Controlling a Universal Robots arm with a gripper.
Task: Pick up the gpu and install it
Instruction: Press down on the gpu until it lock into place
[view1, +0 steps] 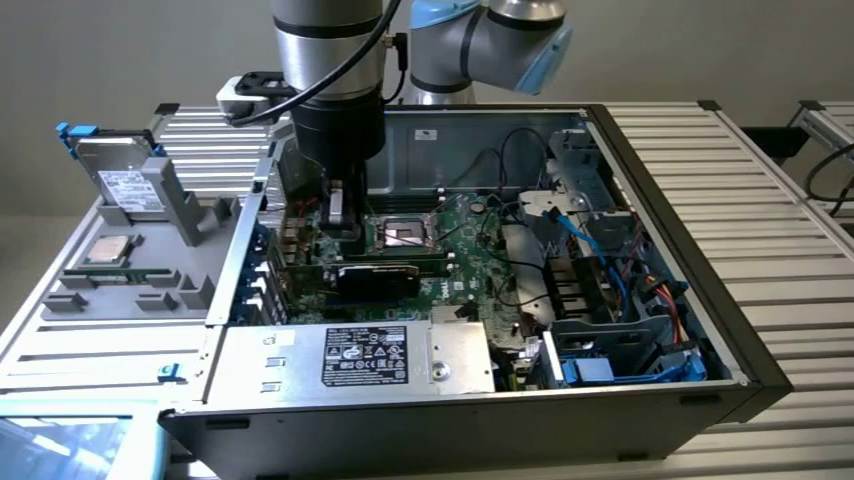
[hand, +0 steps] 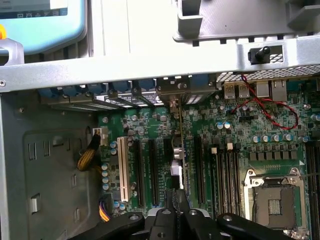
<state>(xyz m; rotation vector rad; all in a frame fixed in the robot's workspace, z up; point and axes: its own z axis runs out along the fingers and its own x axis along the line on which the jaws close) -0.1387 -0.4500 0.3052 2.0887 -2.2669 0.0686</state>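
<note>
The gpu (view1: 376, 276), a flat card with a black cooler face, stands on edge across the green motherboard (view1: 467, 240) at the centre of the exterior view; the wrist view shows it edge-on as a thin vertical line (hand: 180, 150) seated among the black expansion slots. The black gripper (hand: 178, 212), at the bottom centre of the wrist view, has its fingers pressed together over the card's top edge; whether they pinch the card I cannot tell. In the exterior view, the open black computer case (view1: 747, 340) holds one labelled silver power supply (view1: 360, 358), and one grey parts tray (view1: 134, 250) stands at the left.
</note>
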